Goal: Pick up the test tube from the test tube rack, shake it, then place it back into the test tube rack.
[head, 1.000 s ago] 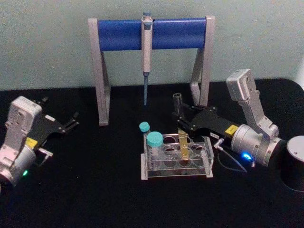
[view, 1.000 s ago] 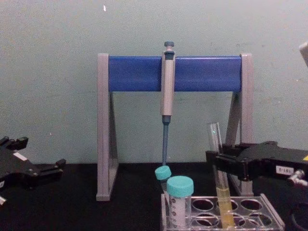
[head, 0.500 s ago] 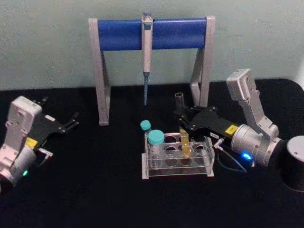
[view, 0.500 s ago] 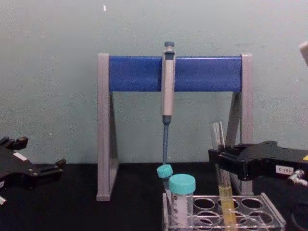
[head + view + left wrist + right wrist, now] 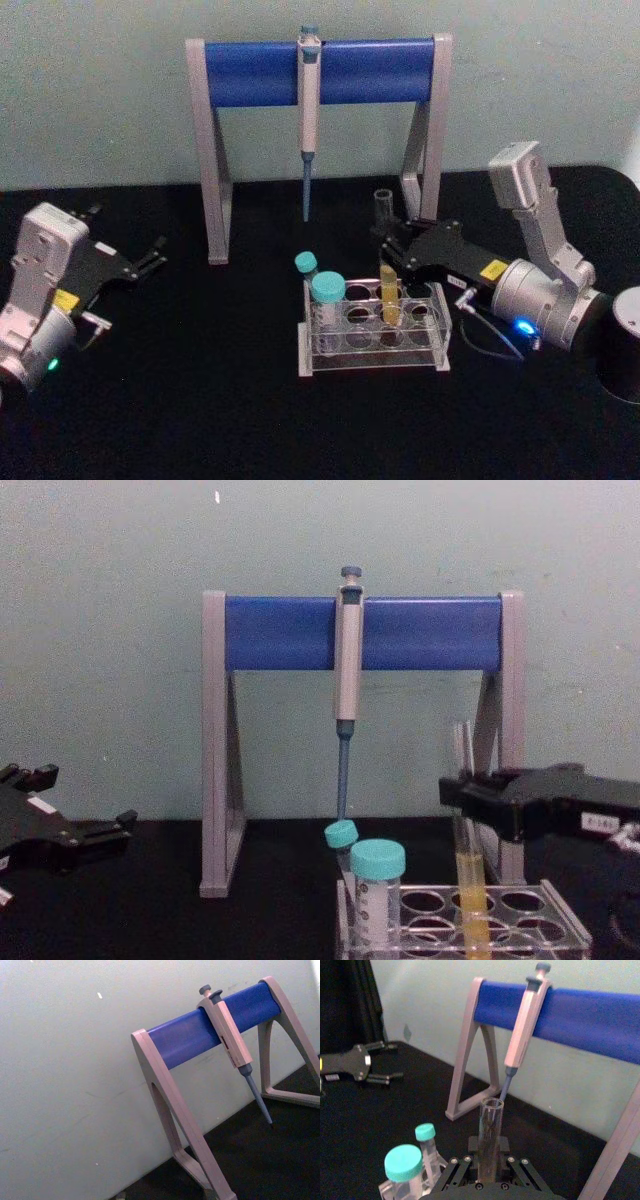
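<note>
Test tube [image 5: 470, 890], yellow-bottomed, in right gripper [image 5: 463, 800]

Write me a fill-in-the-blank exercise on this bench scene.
The right gripper is shut on the test tube, which holds ____ liquid.
The test tube rack holds ____ teal-capped tubes.
A pipette hangs from the ____ bar of the stand.
The left gripper, parked at the side, has its jaws ____.
Missing words: yellow; two; blue; open.

This is a laboratory bench. A pipette [image 5: 308, 110] hangs from a grey-and-blue stand [image 5: 250, 72], and a clear rack [image 5: 372, 358] holds a glass tube [image 5: 388, 300] of yellow liquid and teal-capped tubes [image 5: 327, 290], on a black table [image 5: 200, 400].
</note>
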`<move>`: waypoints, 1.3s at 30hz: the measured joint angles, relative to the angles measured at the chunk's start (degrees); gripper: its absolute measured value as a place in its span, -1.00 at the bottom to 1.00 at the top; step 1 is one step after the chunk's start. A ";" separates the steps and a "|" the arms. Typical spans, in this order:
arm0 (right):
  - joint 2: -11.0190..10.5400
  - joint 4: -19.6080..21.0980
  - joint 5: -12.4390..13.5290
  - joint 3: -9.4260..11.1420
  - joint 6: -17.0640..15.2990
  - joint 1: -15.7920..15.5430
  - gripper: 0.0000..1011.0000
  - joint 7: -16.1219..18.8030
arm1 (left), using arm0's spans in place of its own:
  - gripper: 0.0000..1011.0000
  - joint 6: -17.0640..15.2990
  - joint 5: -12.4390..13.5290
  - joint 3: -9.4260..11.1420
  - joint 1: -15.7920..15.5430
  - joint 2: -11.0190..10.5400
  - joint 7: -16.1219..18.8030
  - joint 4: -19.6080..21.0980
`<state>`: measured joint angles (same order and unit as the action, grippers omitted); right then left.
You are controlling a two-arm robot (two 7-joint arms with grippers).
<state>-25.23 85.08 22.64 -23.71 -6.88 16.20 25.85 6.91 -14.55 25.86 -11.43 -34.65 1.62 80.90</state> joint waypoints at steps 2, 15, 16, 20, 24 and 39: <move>-0.06 0.71 1.07 0.74 0.19 -0.37 -0.54 0.18 | 0.98 0.00 0.00 0.00 0.00 0.00 0.00 0.00; -0.77 6.10 7.65 5.37 3.17 -2.29 -0.54 0.37 | 0.98 0.00 0.00 0.00 0.00 0.00 0.00 0.00; -0.83 6.68 8.24 5.93 4.13 -2.47 -0.54 0.30 | 0.98 0.00 0.00 0.00 0.00 0.00 0.00 0.00; -0.83 7.64 8.71 6.93 6.98 -2.78 -0.54 -0.25 | 0.98 0.00 0.00 0.00 0.00 0.00 0.00 0.00; -0.60 7.78 7.30 7.36 10.04 -2.87 -0.54 -1.34 | 0.98 0.00 0.00 0.00 0.00 0.00 0.00 0.00; 0.64 6.87 3.32 7.79 11.49 -2.81 -0.54 -2.79 | 0.98 0.00 0.00 0.00 0.00 0.00 0.00 0.00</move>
<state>-24.59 91.95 25.96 -15.92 4.61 13.39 23.06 6.91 -14.55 25.86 -11.43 -34.65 1.62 80.90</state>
